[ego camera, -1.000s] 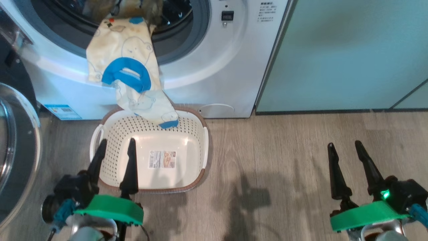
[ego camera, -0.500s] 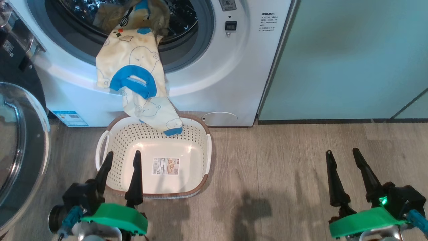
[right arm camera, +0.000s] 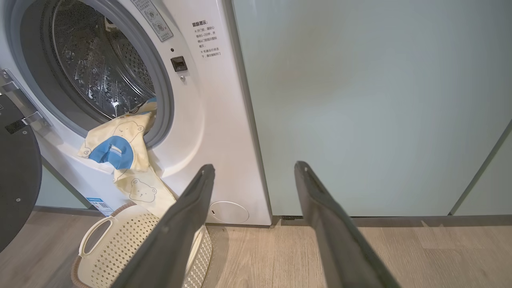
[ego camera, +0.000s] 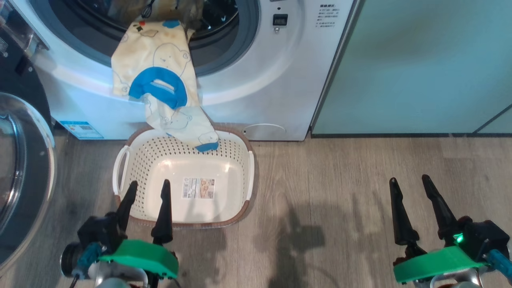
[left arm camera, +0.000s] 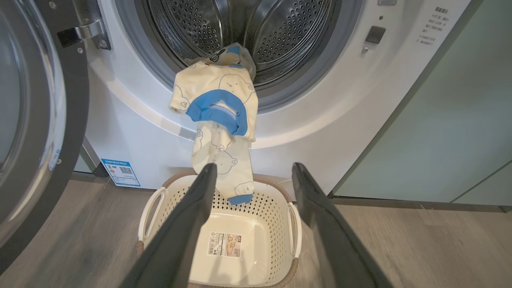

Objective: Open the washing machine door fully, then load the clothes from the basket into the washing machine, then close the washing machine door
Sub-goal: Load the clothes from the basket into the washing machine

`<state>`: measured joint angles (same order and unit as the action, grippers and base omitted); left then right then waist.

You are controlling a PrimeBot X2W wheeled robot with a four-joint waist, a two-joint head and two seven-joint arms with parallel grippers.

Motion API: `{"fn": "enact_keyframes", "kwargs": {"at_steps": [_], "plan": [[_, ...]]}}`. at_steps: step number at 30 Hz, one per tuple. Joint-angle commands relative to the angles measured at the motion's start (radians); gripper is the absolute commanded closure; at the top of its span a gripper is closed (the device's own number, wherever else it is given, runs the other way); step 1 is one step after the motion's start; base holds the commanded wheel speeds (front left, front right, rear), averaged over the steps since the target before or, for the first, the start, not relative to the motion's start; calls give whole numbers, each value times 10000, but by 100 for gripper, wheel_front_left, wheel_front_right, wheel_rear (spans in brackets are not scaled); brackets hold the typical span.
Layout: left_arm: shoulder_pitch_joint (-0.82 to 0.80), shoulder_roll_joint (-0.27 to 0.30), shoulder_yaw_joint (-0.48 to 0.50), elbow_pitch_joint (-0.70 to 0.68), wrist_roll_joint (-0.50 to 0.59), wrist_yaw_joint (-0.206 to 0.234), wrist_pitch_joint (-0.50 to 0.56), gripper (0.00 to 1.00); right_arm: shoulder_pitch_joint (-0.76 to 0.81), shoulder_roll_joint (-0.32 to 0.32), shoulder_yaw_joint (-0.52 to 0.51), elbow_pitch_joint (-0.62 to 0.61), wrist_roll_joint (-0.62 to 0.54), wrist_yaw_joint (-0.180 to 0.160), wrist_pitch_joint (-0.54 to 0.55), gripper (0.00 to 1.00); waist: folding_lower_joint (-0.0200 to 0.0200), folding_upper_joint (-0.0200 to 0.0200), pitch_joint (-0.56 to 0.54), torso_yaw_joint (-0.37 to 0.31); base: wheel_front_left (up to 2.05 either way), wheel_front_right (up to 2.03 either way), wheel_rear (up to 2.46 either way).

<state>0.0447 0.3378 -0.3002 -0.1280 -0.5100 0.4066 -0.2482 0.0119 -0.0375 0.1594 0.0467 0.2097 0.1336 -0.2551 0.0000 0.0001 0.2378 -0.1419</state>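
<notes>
The left gripper (ego camera: 149, 182) is held open and empty, its fingertips set over the near left corner of the basket (ego camera: 236, 160). The right gripper (ego camera: 409, 178) is spread just as wide, also empty, well to the right of the basket above the floor (ego camera: 340, 180).

The basket is stood on the floor, and its bottom and label (ego camera: 199, 188) are laid bare in the head view. From the right wrist, the basket is seen side-on, partly hidden behind a finger.

Behind the basket, the clothes (ego camera: 160, 80) are draped from the washer (ego camera: 272, 80) down its white front. The lowest blue-trimmed end is hung just inside the basket's far rim.

In the left wrist view the upper end of the clothes is seen resting on the lip of the steel drum (left arm camera: 248, 28), a part cut off at the top of the head view.

Left of the basket, the door (ego camera: 24, 180) is swung open, and its hinge (left arm camera: 86, 34) is made out from the left wrist. A sticker (ego camera: 79, 129) is seen behind the basket's left side, and a cabinet (ego camera: 420, 68) is stood beyond and to its right.
</notes>
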Motion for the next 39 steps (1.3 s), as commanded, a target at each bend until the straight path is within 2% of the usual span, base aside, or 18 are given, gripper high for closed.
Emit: {"fn": "enact_keyframes", "kwargs": {"at_steps": [1, 10, 17, 23, 32, 39], "plan": [[-525, 103, 321, -192, -60, -43, -64, 0, -364, -127, 195, -370, -57, -29, -67, 0, 0, -1, 102, 13, 0, 0, 0], [-1386, 28, 310, 791, -364, -494, -16, 0, -656, -127, 257, -481, -1, -29, -67, 0, 0, -1, 884, -17, 0, 0, 0], [-2374, -56, 434, 2078, -683, -1023, -39, 0, -926, -127, 260, -612, 22, -29, -67, 0, 0, -1, 1718, -136, 0, 0, 0], [-3729, -5, 686, 3808, -811, -1580, -83, 0, -1323, -127, 227, -796, 77, -29, -67, 0, 0, -1, 2677, -330, 0, 0, 0], [-5966, 152, 996, 6304, -566, -2407, -128, 0, -1773, -127, 242, -966, 242, -29, -67, 0, 0, -1, 3793, -614, 0, 0, 0], [-7402, 491, 1216, 7520, 138, -2681, -133, 0, -2057, -127, 374, -1012, 454, -29, -67, 0, 0, -1, 4357, -856, 0, 0, 0]]}}
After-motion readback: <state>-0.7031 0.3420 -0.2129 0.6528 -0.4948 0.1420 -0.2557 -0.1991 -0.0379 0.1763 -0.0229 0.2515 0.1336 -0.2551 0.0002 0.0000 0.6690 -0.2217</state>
